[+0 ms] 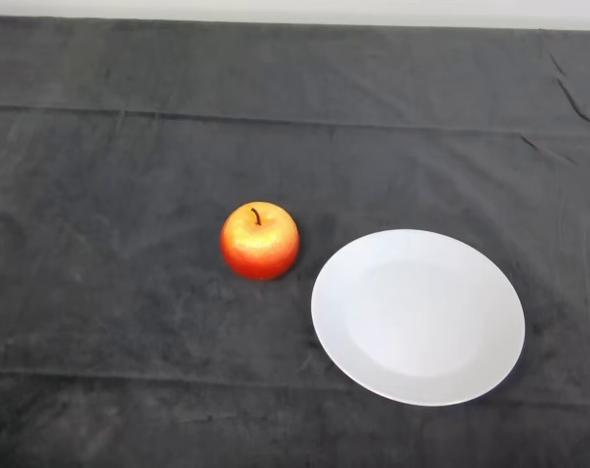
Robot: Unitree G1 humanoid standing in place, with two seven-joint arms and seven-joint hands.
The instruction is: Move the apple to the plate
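Observation:
A red and yellow apple (259,241) with a short dark stem stands upright on the dark cloth, near the middle of the head view. A round white plate (417,316) lies on the cloth to the apple's right and a little nearer to me. A small gap of cloth separates the apple from the plate's left rim. Nothing lies on the plate.
The dark cloth (109,195) covers the whole table and has a few folds and creases. The table's far edge (295,21) runs along the top, with a pale wall strip behind it.

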